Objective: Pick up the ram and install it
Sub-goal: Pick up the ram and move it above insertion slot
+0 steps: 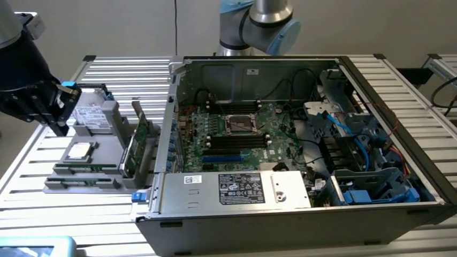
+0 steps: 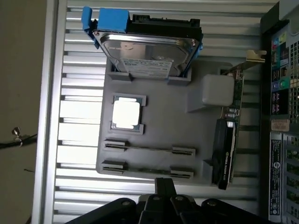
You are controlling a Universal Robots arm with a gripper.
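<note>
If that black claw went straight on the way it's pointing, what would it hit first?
Likely the nearer ram stick, held edge-up in the gray tray just ahead of the shut gripper; depth is unclear, so it might meet the tray beside it.

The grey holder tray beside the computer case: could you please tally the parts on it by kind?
Silver hard drive in blue bracket: 1
Square silver processor chip: 1
Thin green ram sticks, edge-on: 2
Broad green expansion card: 1
Total: 5
</note>
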